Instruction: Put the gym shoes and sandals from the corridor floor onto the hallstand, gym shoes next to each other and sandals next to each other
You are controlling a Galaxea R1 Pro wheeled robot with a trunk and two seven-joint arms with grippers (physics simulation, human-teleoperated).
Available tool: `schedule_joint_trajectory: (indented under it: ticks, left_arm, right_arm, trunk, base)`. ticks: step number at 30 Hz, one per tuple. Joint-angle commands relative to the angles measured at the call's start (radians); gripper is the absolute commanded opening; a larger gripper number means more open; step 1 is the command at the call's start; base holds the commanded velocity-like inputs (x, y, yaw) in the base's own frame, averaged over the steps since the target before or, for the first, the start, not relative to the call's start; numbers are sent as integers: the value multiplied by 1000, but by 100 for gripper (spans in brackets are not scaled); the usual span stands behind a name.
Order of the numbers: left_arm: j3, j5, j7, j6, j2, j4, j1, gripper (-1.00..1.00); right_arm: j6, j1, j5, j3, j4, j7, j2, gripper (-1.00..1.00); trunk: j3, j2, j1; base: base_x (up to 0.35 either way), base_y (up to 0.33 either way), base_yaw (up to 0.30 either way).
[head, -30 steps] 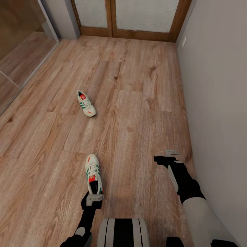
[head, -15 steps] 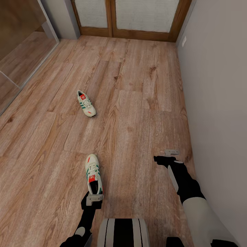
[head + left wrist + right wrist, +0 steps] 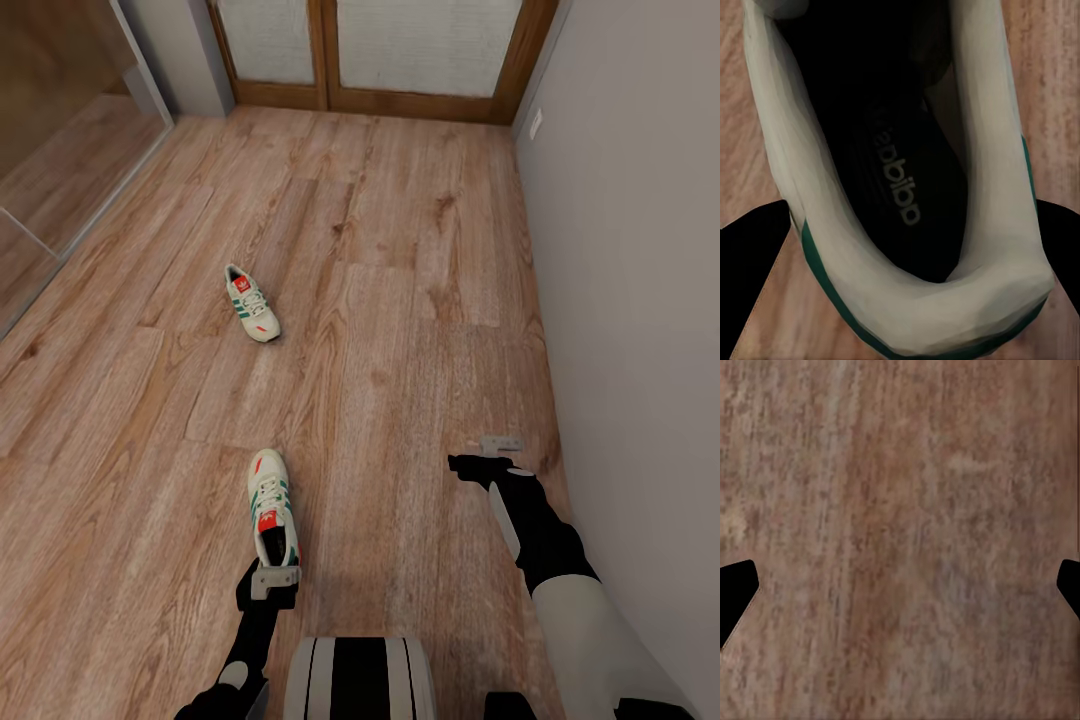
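Both gym shoes (image 3: 272, 518) lie on the corridor floor (image 3: 400, 330); left gripper (image 3: 275, 578) closed on the near heel, right gripper (image 3: 500, 447) spread, empty.

Two gym shoes on the corridor floor (image 3: 400, 330), well apart. The near gym shoe (image 3: 272, 507) lies just ahead of the robot, left of centre, toe pointing away. The far gym shoe (image 3: 252, 302) sits further up the floor, a little to the left, angled. The left gripper (image 3: 276, 577) is right at the near shoe's heel; in the left wrist view its fingers (image 3: 754, 255) sit either side of that heel (image 3: 945, 300). The right gripper (image 3: 500, 443) hangs over bare floor (image 3: 900, 510) on the right, close beside the wall (image 3: 640, 300). Doors (image 3: 370, 50) stand at the far end, with a glass panel (image 3: 60, 160) along the left side.
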Motion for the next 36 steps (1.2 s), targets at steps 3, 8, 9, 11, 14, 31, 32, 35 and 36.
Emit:
schedule_joint_trajectory:
  ticks: [3, 8, 9, 11, 14, 31, 32, 35, 36]
  left_arm:
    - [1, -10, 9, -2, 0, 1, 0, -100]
    - [1, -10, 9, -2, 0, -2, 0, -100]
    - [1, -10, 10, -2, 0, -4, 0, -100]
    - [1, -10, 11, -1, 0, -9, 0, -100]
    - [2, -10, 11, 11, 0, -54, 0, -100]
    - [-7, -6, 9, 819, -4, -868, 0, -100]
    - [-8, -6, 9, 836, -4, -884, 0, -100]
    - [-8, -6, 8, 901, -5, -923, 0, -100]
    - [-8, -6, 8, 953, -5, -938, 0, -100]
  right_arm:
    - [6, 0, 7, -2, -1, 2, 1, 100]
    - [5, 0, 7, -2, -1, 1, 1, 100]
    - [5, 0, 7, -2, -1, 1, 1, 100]
    - [6, 0, 7, -2, -1, 2, 1, 100]
    - [5, 0, 7, -2, -1, 2, 2, 100]
    - [6, 0, 7, 2, -1, 3, 4, 100]
    - [6, 0, 7, 2, -1, 3, 4, 100]
    - [6, 0, 7, 2, -1, 3, 4, 100]
    - [5, 0, 7, 2, 0, 3, 4, 100]
  trunk:
    - [11, 1, -1]
    - [31, 2, -4]
    - [34, 2, -4]
    - [42, 2, -5]
    - [54, 3, -6]
    - [119, 7, -14]
    - [123, 7, -14]
    - [135, 8, -16]
    - [139, 8, -16]
  base:
    - [0, 0, 0]
    - [0, 0, 0]
    - [0, 0, 0]
    - [0, 0, 0]
    - [0, 0, 0]
    - [0, 0, 0]
    - [0, 0, 0]
    - [0, 0, 0]
    - [0, 0, 0]
